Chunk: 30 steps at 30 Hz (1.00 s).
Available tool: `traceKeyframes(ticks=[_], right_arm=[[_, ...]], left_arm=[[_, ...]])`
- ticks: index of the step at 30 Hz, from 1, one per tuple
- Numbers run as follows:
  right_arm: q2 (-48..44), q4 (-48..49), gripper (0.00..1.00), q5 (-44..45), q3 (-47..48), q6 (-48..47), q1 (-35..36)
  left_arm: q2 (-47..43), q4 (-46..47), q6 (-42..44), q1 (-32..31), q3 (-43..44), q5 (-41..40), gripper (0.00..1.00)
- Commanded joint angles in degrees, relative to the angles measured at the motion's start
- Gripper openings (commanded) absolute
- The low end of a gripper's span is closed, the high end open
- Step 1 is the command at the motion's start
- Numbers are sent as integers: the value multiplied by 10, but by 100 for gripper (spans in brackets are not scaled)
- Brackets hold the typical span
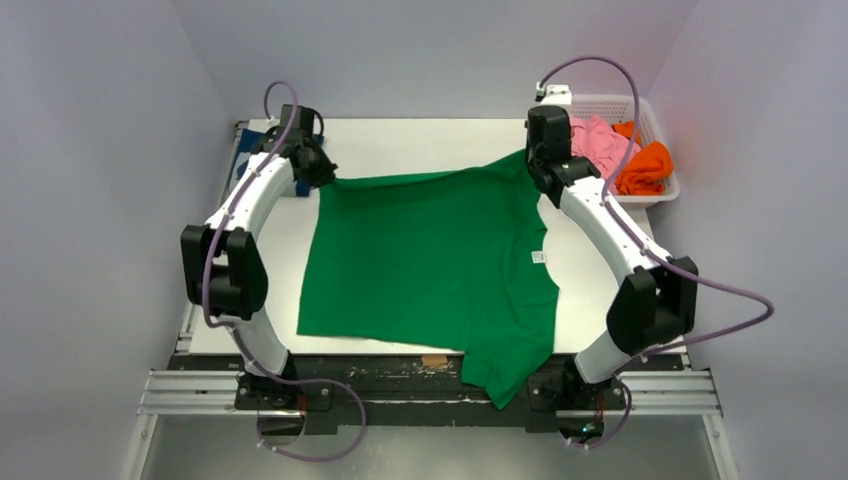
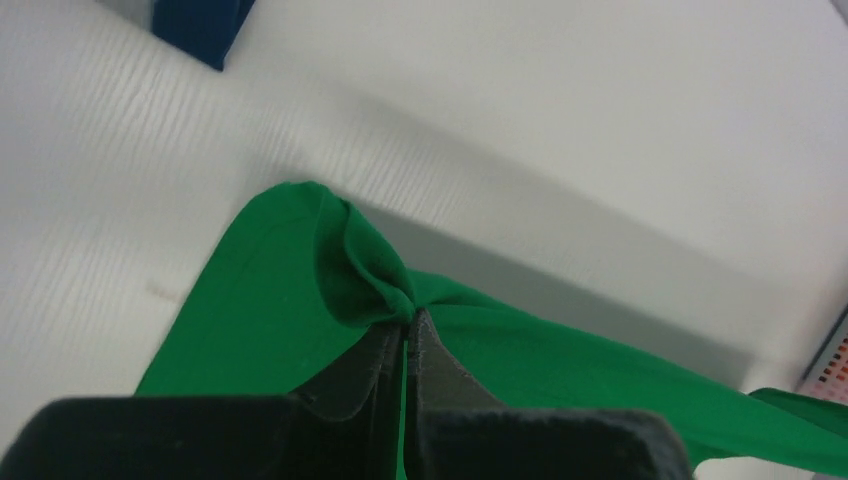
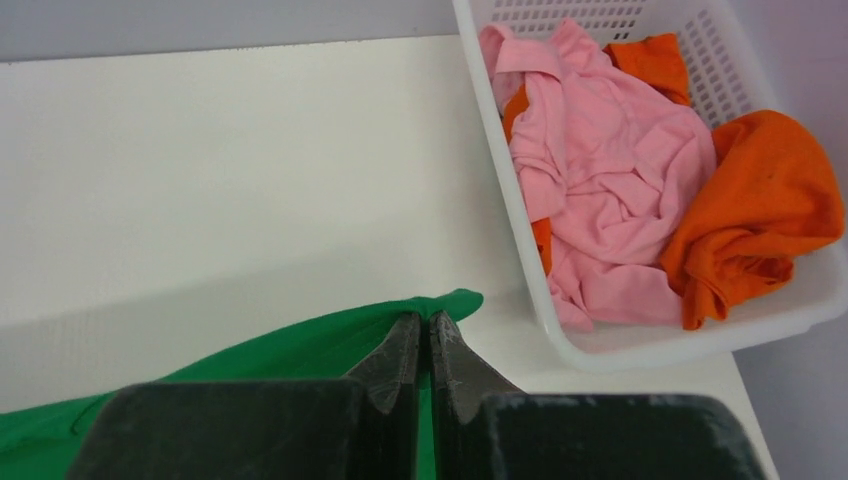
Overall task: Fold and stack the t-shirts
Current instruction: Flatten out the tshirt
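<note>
Pinching one green t-shirt (image 1: 430, 260): left end effector (image 2: 410, 320), right end effector (image 3: 428, 324); one pink t-shirt (image 3: 610, 170) in one basket (image 3: 650, 352).

The navy t-shirt (image 2: 200, 25) is cut off at the left wrist view's top edge, and the label (image 1: 539, 257) on the green t-shirt (image 1: 420, 260) is too small to read.

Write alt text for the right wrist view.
The right claw is shut on an edge of the green t-shirt, holding it over the white table. To the right, a white basket holds a crumpled pink shirt and an orange shirt.
</note>
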Motion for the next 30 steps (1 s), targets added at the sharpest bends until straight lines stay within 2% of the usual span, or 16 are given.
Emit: traceKeyframes(ticks=[1,8,9,11,12,14,15,16,18,19,22,26,30], right_arm=[[70,43,0,-5,64,23,-7],[203,47,0,15,155,25,-14],[226,48,0,15,170,29,-16],[274,66,0,28,201,46,-20],[302,81,0,35,217,55,-23],[361,97,3,43,281,71,-29],[395,79,16,39,328,80,-34],[439,34,29,33,395,96,-42],[487,-52,70,4,503,132,-52],[490,-68,77,-13,519,136,-54],[430,-31,81,-65,430,131,-54],[335,16,83,-159,271,129,-54],[291,21,84,-242,183,145,-54]], left_arm=[[74,36,7,14,116,33,0],[236,35,-11,29,272,86,0],[261,39,-18,30,295,91,3],[313,48,-42,34,339,89,19],[339,47,-56,36,368,86,32],[387,38,-81,40,437,93,69],[405,36,-91,42,474,104,88],[416,37,-101,42,505,117,99],[407,67,-107,42,516,134,100],[390,88,-107,41,498,138,100],[324,123,-96,40,419,142,100],[241,105,-70,36,317,167,100],[168,99,-51,24,194,184,100]])
